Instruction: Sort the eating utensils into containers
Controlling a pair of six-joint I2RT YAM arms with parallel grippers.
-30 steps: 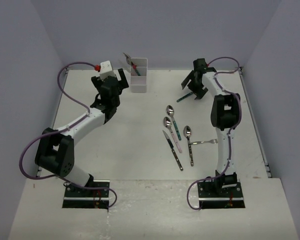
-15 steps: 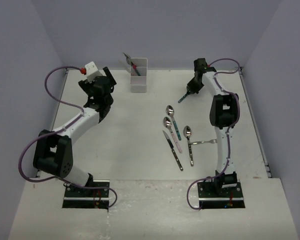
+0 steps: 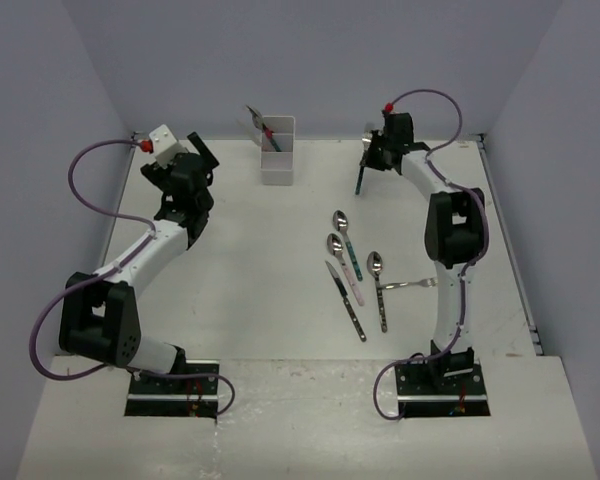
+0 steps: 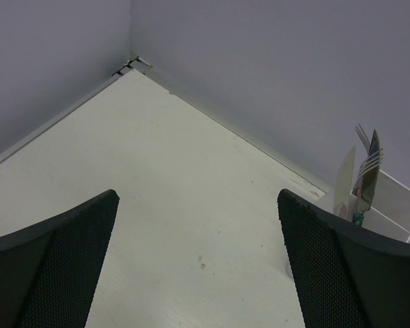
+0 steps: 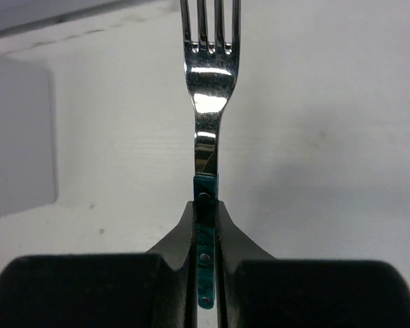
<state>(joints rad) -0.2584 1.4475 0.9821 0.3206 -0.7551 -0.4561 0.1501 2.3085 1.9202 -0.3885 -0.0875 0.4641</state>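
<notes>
Now, above the surface (image 3: 240, 270), well right of the holder (image 3: 278, 172), the right end effector (image 5: 205, 205) is clenching a fork (image 5: 208, 75) by its teal handle; carrying it slowly and lining it over a compartment is looking safest.

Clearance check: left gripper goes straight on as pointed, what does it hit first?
Probably the back wall ahead of the open left gripper; depth is unclear. The white holder sits off to the right, out of line.

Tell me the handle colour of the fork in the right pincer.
Teal handle, clearest in the right wrist view, where the right pincer clamps the fork.
</notes>
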